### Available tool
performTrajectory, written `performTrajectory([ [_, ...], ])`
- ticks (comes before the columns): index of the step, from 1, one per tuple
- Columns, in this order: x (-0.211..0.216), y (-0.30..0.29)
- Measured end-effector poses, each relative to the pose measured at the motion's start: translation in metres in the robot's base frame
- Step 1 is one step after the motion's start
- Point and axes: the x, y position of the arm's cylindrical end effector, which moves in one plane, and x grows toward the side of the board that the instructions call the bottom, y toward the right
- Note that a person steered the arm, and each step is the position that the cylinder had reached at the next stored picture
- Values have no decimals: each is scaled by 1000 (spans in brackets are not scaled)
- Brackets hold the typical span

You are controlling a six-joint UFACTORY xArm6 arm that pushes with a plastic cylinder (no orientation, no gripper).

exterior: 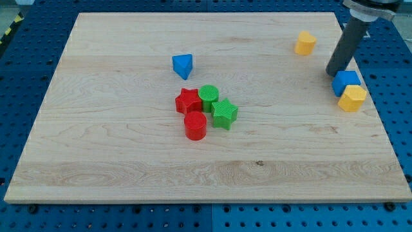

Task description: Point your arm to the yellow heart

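While the rod stands at the bench's [129,174] far right, nearest ground holds a tight cluster around centre: red cylinder [195,125] closest, green star [224,113] just at its 2 o'clock, red star [188,100] at its 12, green cylinder [208,95] touching both stars from behind. Blue triangular block [183,65] sits alone, at 11 o'clock from the cluster, apart from it.

Right edge: yellow hexagonal block [352,98] touches blue cube [346,81] just behind it. My tip [331,73] rests right beside the cube, at its 10 o'clock.

Yellow heart [305,43] lies farthest back, near the far edge, at 11 o'clock from my tip, a clear gap between them.

No gripper on this rig: only the dark rod, carrying nothing.
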Motion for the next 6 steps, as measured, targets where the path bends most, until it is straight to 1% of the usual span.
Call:
performTrajectory([
  [1, 0, -34],
  [2, -14, -80],
  [3, -59, -127],
  [4, -115, -101],
  [5, -132, -40],
  [6, -131, -37],
])
